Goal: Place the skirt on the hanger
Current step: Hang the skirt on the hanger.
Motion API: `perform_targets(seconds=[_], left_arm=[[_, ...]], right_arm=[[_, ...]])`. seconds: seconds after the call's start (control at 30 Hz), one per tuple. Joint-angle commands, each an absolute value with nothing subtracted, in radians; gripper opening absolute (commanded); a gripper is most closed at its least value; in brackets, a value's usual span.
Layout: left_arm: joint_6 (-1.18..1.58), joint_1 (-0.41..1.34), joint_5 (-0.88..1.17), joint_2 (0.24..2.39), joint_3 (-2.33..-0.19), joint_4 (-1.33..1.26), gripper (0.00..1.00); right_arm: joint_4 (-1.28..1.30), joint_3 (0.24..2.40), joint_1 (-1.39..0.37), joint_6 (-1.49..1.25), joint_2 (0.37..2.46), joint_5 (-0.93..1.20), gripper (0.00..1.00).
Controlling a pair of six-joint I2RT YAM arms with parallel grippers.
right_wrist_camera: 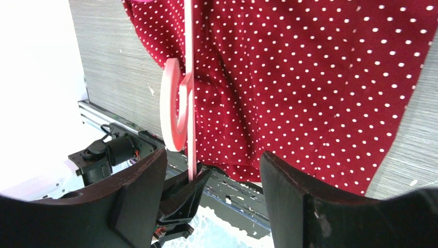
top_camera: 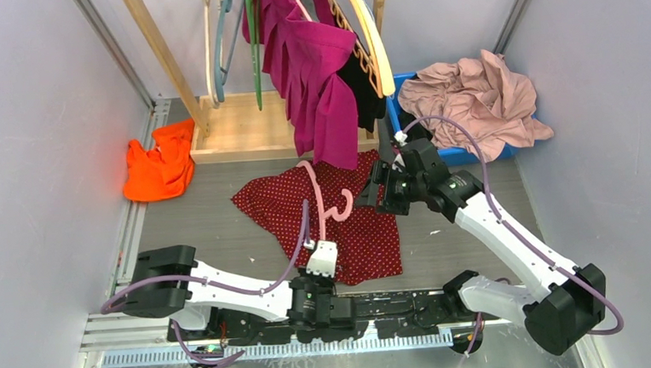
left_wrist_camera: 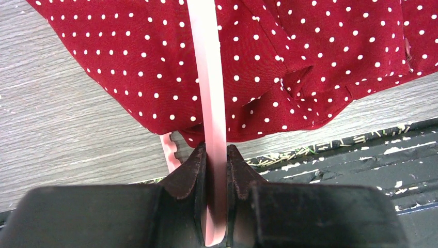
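The hanger point(top_camera: 316, 189) is clamped by the left fingers point(left_wrist_camera: 188, 173) over the skirt point(top_camera: 372, 237), while the right fingers point(right_wrist_camera: 139, 191) are spread wide.

The skirt point(top_camera: 324, 214) is lying spread on the table point(top_camera: 197, 226). The hanger point(top_camera: 321, 197) is stretching over the skirt's middle, and the left gripper point(left_wrist_camera: 216, 157) is pinching its near end at the skirt's near edge. The right gripper point(right_wrist_camera: 212, 165) is hovering at the skirt's right rear corner. The rack point(top_camera: 238, 130) is standing behind the skirt, with a hanging garment point(top_camera: 320, 82) dangling over the skirt's rear edge. A loose cloth point(top_camera: 160, 167) is lying to the skirt's left rear and a bin point(top_camera: 461, 153) is sitting to its right rear.
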State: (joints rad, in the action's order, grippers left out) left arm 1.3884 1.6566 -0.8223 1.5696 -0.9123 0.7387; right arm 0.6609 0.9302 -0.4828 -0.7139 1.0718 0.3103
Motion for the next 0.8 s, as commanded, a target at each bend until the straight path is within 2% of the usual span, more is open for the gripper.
perform_targets(seconds=[0.0,0.3,0.47,0.7,0.77], left_arm=[[1.427,1.666,-0.828,1.583,-0.941,0.727,0.0],[1.429,1.669,-0.83,1.581,-0.946,0.72,0.0],[1.428,1.674,-0.827,1.594,-0.952,0.712,0.0],[1.433,1.679,-0.831,1.594,-0.955,0.709,0.0],[1.434,1.68,-0.833,1.592,-0.954,0.709,0.0]], right_arm=[[0.576,0.959,-0.537,-0.727,1.082,0.308,0.71],[0.49,0.946,-0.704,-0.781,1.15,0.181,0.65],[0.41,0.901,-0.741,-0.814,1.168,0.129,0.5],[0.339,0.867,-0.775,-0.841,1.219,0.101,0.4],[0.334,0.863,-0.78,-0.842,1.22,0.089,0.33]])
